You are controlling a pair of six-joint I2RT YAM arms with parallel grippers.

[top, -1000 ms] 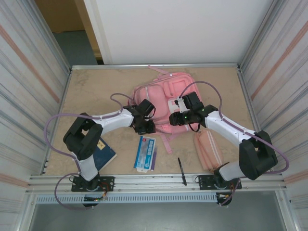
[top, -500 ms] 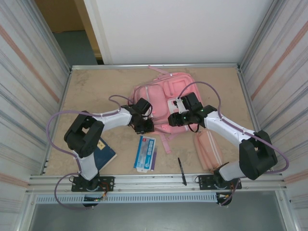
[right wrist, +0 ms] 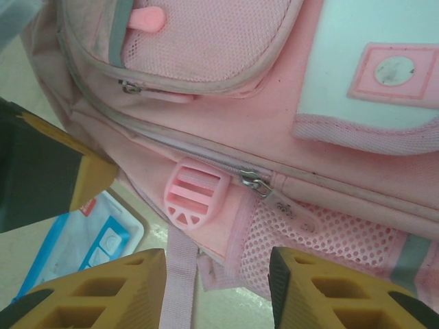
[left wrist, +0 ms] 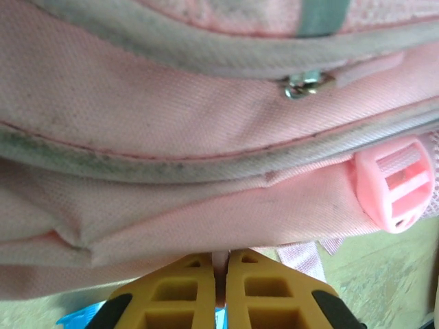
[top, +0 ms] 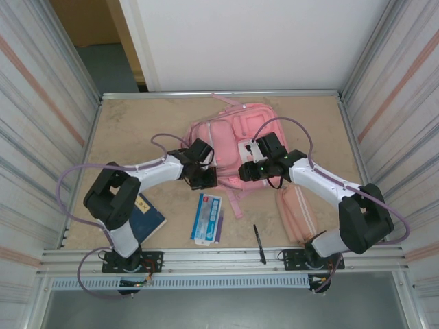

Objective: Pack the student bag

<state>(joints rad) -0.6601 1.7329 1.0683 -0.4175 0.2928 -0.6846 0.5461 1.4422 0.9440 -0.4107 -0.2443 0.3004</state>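
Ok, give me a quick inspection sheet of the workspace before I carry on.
Surface: beige table, metal-framed.
Job's things: student bag lying flat, far centre.
Clutter: blue book, blue-and-white packet, black pen, pink pencil case, all in front of the bag.
Grippers: left gripper, jaws shut on the bag's near-edge fabric; right gripper, jaws part open above the bag's near edge.
Cables: purple cables loop off both arms; the right one arcs over the bag.
Surroundings: corrugated metal walls either side, white panel behind.

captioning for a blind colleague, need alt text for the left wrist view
The yellow left gripper, shut, pinches the lower edge of a large pink fabric backpack. A metal zip pull sits above it, and a round pink plastic buckle lies to the right.
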